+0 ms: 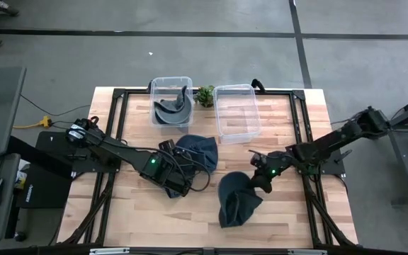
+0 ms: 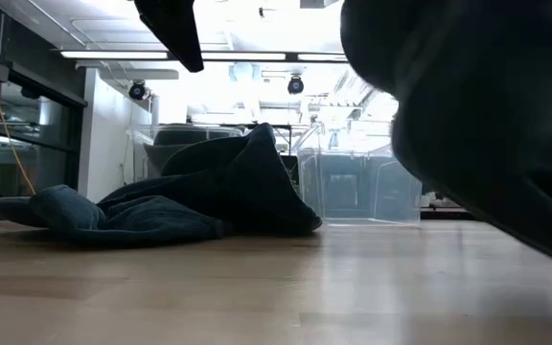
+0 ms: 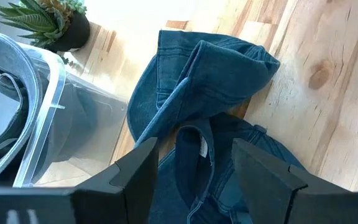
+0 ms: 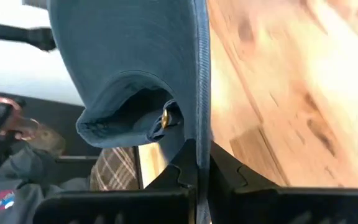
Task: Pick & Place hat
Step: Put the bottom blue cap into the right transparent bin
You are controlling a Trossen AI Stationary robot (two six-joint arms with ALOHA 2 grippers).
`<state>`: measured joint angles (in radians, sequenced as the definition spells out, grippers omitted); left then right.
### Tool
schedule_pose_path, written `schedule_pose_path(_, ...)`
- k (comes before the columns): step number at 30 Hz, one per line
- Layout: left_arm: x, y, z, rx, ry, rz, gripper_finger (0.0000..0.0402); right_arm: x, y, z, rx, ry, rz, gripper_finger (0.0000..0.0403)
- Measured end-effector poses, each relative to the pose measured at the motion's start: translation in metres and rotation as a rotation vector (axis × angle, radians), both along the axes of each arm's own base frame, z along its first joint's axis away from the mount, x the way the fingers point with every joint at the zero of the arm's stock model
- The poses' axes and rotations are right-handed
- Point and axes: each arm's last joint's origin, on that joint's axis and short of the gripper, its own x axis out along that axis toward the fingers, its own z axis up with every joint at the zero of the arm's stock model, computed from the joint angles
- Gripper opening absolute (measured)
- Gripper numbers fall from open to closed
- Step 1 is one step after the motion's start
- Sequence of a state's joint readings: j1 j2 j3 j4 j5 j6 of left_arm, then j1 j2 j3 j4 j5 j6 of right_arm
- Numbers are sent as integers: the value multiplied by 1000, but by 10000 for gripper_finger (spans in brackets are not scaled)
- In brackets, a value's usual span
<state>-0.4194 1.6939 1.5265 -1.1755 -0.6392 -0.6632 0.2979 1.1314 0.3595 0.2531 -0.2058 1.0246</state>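
Two dark blue denim hats are in view. One hat (image 1: 198,151) (image 3: 210,81) lies crumpled on the wood in front of the bins, also seen in the low view (image 2: 209,192). My left gripper (image 1: 172,177) (image 3: 194,180) hovers open over its near part, a finger on either side. The second hat (image 1: 236,200) (image 4: 135,62) is in my right gripper (image 1: 261,178) (image 4: 199,152), which is shut on it. It fills the right of the low view (image 2: 468,115). My right gripper pinches the second hat by a thin stitched edge (image 4: 201,124) between its two fingers. The rest of the hat bulges out beyond the fingertips. In the low view its underside (image 2: 487,216) shows above the wood, apart from the table there.
Two clear plastic bins stand at the table's far side. The left bin (image 1: 172,85) holds a grey hat (image 1: 170,110); the right bin (image 1: 236,91) shows only bare plastic. A small potted plant (image 1: 205,95) stands between them. Bare wood lies near the table's near edge (image 1: 154,219).
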Motion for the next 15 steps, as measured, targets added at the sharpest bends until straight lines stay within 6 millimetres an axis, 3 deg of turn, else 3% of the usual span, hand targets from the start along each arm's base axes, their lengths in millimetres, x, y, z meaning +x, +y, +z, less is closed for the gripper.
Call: schedule_pose_path(15, 1, 0, 0, -3, -6, 0, 200, -23, -39, 52, -49, -306, -138, 1)
